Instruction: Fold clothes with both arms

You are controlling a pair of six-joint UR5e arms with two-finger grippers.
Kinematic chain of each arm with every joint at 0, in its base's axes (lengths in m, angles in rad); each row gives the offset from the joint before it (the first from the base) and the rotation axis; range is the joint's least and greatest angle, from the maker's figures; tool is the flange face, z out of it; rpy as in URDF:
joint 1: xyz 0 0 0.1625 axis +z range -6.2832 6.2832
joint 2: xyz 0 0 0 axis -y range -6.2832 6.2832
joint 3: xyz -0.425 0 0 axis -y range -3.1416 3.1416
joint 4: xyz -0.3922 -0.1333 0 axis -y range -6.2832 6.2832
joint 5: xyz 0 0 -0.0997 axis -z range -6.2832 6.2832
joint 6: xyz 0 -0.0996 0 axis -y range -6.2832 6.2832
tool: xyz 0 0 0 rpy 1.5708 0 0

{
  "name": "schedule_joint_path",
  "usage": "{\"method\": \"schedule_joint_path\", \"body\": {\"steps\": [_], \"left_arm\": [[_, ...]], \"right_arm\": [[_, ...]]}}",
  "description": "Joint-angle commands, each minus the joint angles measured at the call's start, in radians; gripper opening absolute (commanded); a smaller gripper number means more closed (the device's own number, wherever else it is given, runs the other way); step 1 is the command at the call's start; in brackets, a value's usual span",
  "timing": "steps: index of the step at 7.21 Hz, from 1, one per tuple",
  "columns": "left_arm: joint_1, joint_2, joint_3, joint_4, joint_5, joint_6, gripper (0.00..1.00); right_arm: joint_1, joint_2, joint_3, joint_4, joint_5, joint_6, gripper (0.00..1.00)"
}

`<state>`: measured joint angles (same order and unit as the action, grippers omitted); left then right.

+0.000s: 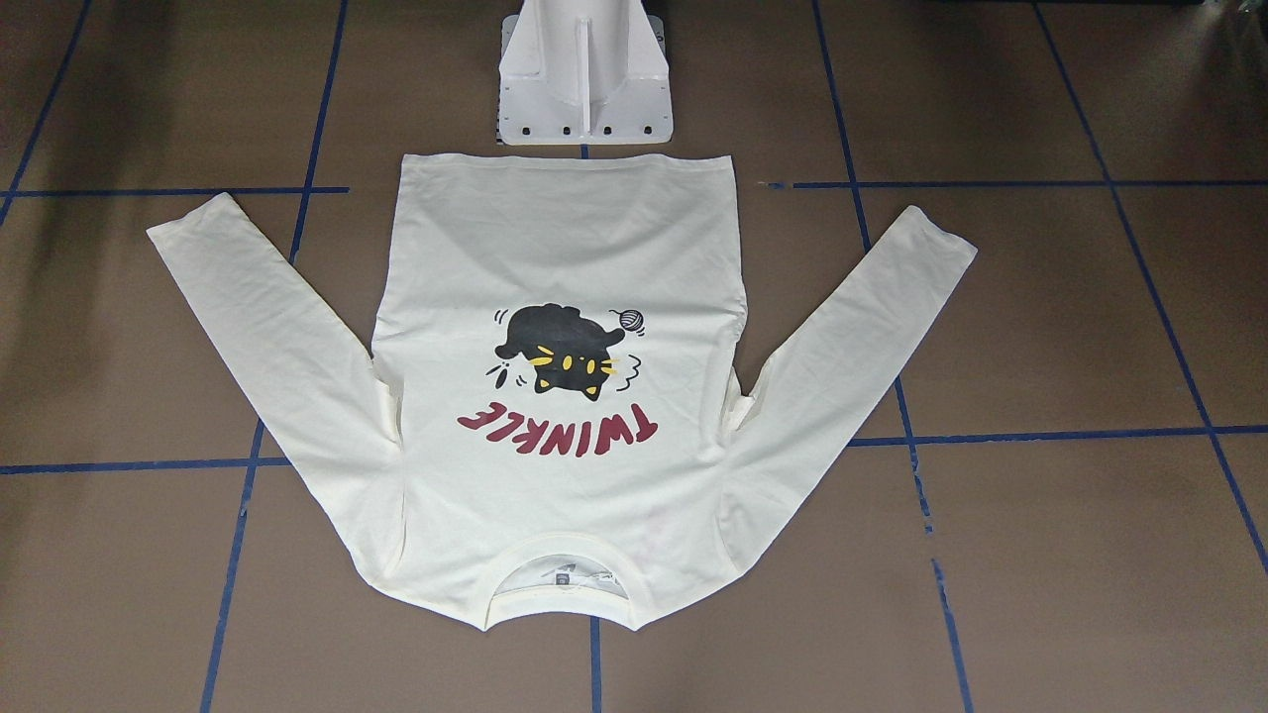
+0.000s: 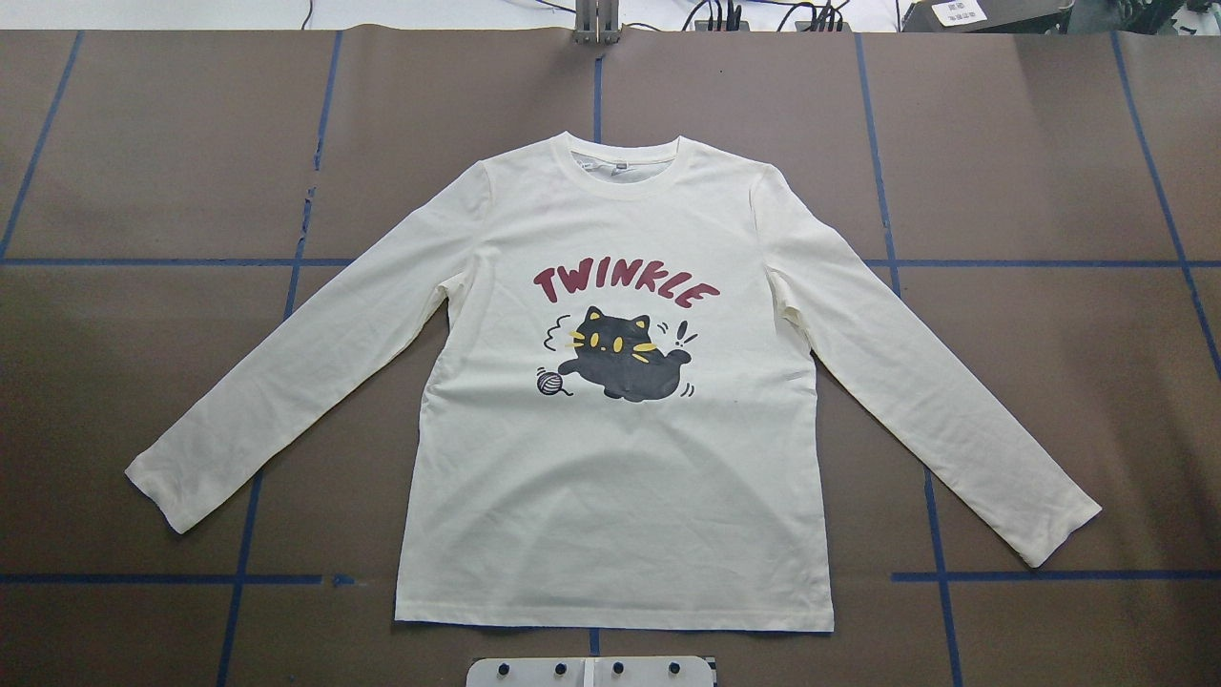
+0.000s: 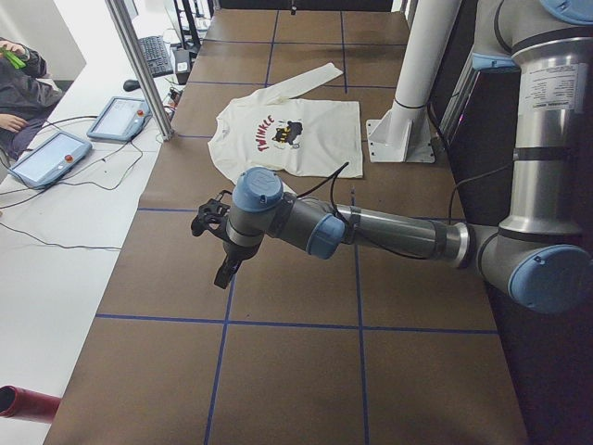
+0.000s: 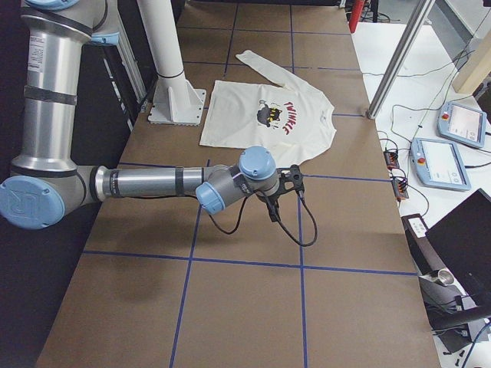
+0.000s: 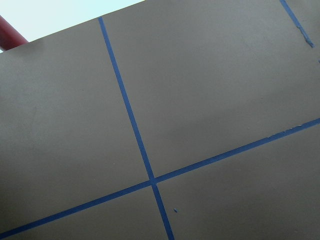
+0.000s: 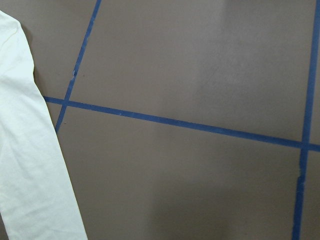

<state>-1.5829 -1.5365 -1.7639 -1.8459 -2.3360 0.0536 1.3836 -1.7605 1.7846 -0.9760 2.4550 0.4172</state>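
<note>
The T-shirt [image 2: 610, 496] lay flat on the table [image 2: 1049, 143]; my left pincer [image 3: 224, 271] and right pincer [image 4: 273, 208] hung clear of it; whether clenched, I couldn't tell.

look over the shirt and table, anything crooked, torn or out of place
Nothing serious stands out. The T-shirt lies flat and spread out, print up, with only light creases at the armpits. The blue tape grid is chipped and broken in places. The left arm and right arm are clear of the shirt.
</note>
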Motion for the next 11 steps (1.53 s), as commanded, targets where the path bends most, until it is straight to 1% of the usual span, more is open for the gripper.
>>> {"method": "schedule_joint_path", "body": {"steps": [1,2,3,4,5,7,8,9,11], "left_arm": [[0.000,0.001,-0.002,-0.009,0.000,0.000,1.00],[0.000,0.003,-0.003,-0.009,0.000,0.000,1.00],[0.000,0.003,-0.006,-0.009,0.000,0.000,1.00],[0.000,0.003,-0.008,-0.009,0.000,0.000,1.00],[0.000,0.004,-0.011,-0.009,-0.002,0.000,1.00],[0.000,0.006,-0.011,-0.009,-0.002,0.000,1.00],[-0.002,0.006,-0.011,-0.009,-0.002,0.000,1.00],[-0.002,0.006,-0.012,-0.009,-0.002,0.000,1.00],[-0.002,0.004,-0.012,-0.009,-0.002,0.000,1.00]], "right_arm": [[-0.195,-0.115,0.018,0.274,-0.127,0.330,0.94],[-0.284,-0.166,0.076,0.295,-0.170,0.471,0.83],[-0.395,-0.239,0.137,0.307,-0.270,0.558,0.80],[-0.456,-0.264,0.136,0.345,-0.310,0.599,0.78],[-0.562,-0.264,0.136,0.362,-0.405,0.695,0.75],[-0.804,-0.277,0.130,0.416,-0.633,0.877,0.73],[-0.875,-0.278,0.098,0.459,-0.706,0.900,0.72],[-0.886,-0.295,0.049,0.541,-0.706,0.900,0.72],[-0.890,-0.298,0.023,0.556,-0.712,0.899,0.72]]}}
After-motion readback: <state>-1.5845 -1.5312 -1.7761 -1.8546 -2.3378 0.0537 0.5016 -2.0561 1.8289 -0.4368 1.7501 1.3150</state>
